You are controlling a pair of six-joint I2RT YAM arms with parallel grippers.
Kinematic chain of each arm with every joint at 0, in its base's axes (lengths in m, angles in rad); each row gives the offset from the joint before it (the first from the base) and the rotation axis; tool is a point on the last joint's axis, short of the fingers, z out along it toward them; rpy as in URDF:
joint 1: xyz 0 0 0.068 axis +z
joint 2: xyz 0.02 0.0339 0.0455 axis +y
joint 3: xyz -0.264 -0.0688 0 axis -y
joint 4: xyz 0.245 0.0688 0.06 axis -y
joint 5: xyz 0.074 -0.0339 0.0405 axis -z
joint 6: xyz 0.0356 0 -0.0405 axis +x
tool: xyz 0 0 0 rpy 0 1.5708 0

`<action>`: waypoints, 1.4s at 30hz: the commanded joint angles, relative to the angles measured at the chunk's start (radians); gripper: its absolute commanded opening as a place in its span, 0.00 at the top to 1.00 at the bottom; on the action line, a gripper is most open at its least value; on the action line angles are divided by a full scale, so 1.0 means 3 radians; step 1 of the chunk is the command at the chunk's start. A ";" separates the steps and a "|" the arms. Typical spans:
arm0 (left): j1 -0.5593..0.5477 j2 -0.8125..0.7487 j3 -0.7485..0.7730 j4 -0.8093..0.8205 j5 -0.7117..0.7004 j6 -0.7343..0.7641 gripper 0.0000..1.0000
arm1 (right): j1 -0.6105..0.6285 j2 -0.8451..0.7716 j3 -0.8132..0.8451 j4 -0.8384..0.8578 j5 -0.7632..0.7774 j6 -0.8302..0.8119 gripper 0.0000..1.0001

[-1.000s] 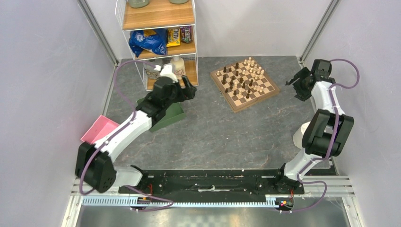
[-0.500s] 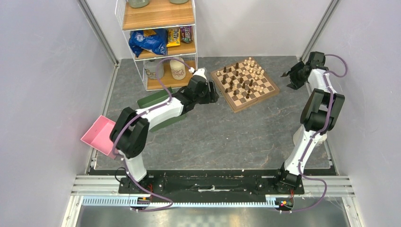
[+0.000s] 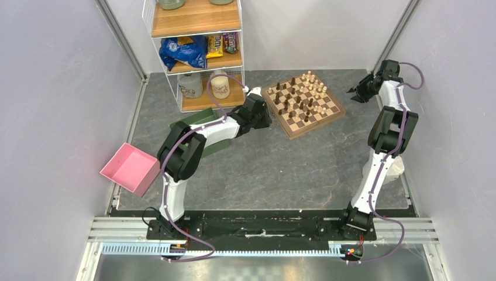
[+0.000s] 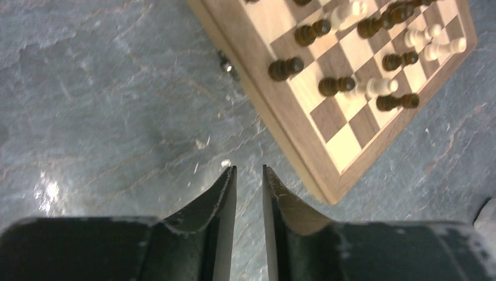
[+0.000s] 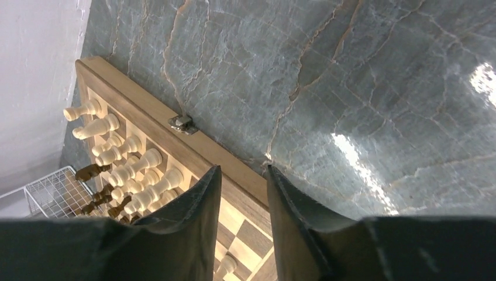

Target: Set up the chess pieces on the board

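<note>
Care in the approach matters most, we judge: the dark brown and pale cream turned wooden chess pieces [image 4: 285,68] stand mixed and crowded on the square checkered wooden board [image 3: 319,123] at the upper centre of the overhead view, so we should keep the fingers narrow and bring both grippers in against the board's sides. Our left gripper [image 4: 248,171], on an arm stretched far forward, hangs over the grey stone-patterned table [image 4: 117,105] just beside the board's left corner, its fingers [image 4: 225,193] narrowly apart and empty. Our right gripper [image 5: 243,170], reaching to the upper right, faces the board's right edge, likewise narrow and empty.
</note>
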 commanded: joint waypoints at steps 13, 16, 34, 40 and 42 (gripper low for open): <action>0.0285 0.0653 0.0725 -0.0068 0.0171 -0.0107 0.98 | 0.0073 0.0725 0.0902 -0.0213 -0.0379 0.0011 0.76; 0.0293 0.0782 0.0885 -0.0094 0.0219 -0.0070 0.98 | 0.0118 0.0857 0.1071 -0.0288 -0.0477 0.0015 0.75; 0.0293 0.1008 0.1009 -0.0001 0.0648 -0.0126 0.98 | 0.0333 0.0932 0.0875 -0.0427 -0.0669 -0.0220 0.68; 0.0250 0.0858 0.0642 0.0286 0.0751 -0.0234 0.98 | 0.0402 0.0796 0.0602 -0.0466 -0.0673 -0.0357 0.67; 0.0225 0.0791 0.0509 0.0377 0.0770 -0.0270 0.98 | 0.0412 0.0702 0.0435 -0.0444 -0.0636 -0.0368 0.66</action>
